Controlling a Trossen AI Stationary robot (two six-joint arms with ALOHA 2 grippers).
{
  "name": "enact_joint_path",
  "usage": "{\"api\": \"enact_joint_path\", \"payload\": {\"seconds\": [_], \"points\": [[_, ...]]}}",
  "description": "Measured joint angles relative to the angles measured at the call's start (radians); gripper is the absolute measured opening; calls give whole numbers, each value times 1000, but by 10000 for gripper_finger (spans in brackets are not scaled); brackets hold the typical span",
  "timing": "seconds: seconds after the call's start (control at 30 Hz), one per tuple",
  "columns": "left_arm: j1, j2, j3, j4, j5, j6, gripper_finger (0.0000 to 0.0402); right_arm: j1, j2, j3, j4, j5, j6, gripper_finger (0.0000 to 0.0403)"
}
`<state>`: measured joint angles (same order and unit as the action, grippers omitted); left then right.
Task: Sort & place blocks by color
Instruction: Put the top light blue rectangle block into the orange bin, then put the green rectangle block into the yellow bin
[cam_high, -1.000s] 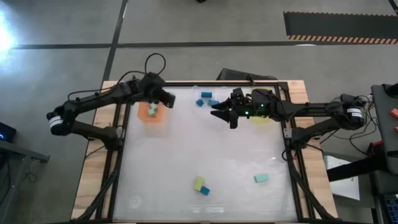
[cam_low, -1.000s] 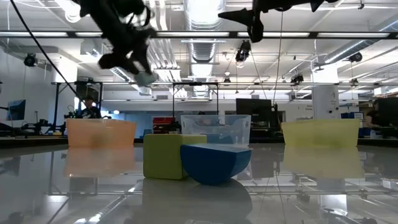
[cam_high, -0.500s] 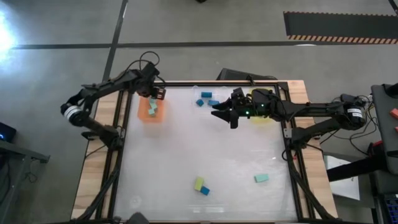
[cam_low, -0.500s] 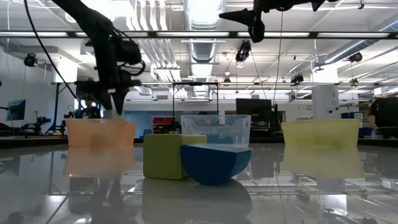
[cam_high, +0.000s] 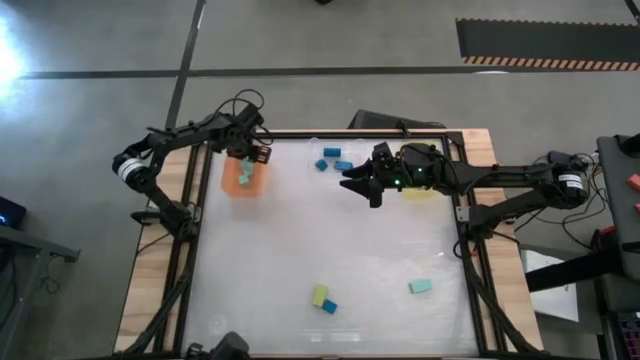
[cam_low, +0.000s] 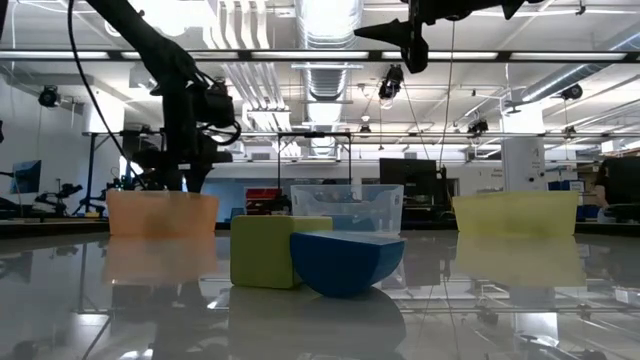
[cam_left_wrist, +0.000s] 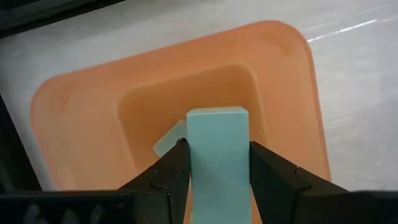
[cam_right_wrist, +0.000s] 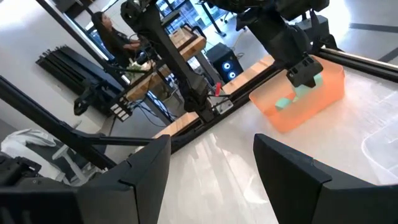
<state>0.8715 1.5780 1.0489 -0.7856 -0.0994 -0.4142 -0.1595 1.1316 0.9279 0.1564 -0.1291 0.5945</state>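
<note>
My left gripper (cam_high: 250, 160) points steeply down over the orange tray (cam_high: 243, 188) at the table's far left, shut on a pale teal block (cam_left_wrist: 217, 146). Another teal block (cam_left_wrist: 166, 140) lies on the tray's floor. My right gripper (cam_high: 362, 186) hovers open and level, high above the table's far middle, with nothing between its fingers (cam_right_wrist: 143, 177). Blue blocks (cam_high: 331, 160) lie in the clear tray. Near the front edge a yellow-green block (cam_high: 319, 295) touches a blue block (cam_high: 329, 306), and a teal block (cam_high: 420, 286) lies to their right. My left gripper pinches the teal block between its two fingers by two opposite sides (cam_left_wrist: 191, 163). The fingers come from above, pointing steeply down. The block stands out beyond the fingertips over the orange tray's hollow, at about the height of the tray's rim (cam_right_wrist: 311, 87).
The yellow tray (cam_low: 515, 213) stands at the far right, under my right arm. The clear tray (cam_low: 345, 205) stands between it and the orange tray (cam_low: 160, 213). A dark frame runs round the table's edges. The table's middle lies bare.
My left gripper has gone down to the orange tray with the teal block and has tipped to point more steeply down. Its arm has swung round toward the table's far left corner. The fingers have stayed shut on the block.
</note>
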Motion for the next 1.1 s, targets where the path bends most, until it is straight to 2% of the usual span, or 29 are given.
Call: {"api": "enact_joint_path", "payload": {"seconds": [0.17, 0.57, 0.7, 0.9, 1.1], "points": [[0, 1, 0, 23, 0, -30, 129, 0, 2, 0, -2, 2, 0, 221], [1, -3, -1, 43, 1, -77, 168, 0, 2, 0, -3, 1, 27, 221], [1, -20, -2, 42, 50, -76, 169, 0, 2, 0, -4, 0, 67, 221], [-15, -102, -8, 41, 144, -69, 169, 21, 2, 0, -21, -2, 175, 221], [-70, -257, -22, 45, 148, -51, 169, 75, 2, 0, -58, -2, 323, 221]]}}
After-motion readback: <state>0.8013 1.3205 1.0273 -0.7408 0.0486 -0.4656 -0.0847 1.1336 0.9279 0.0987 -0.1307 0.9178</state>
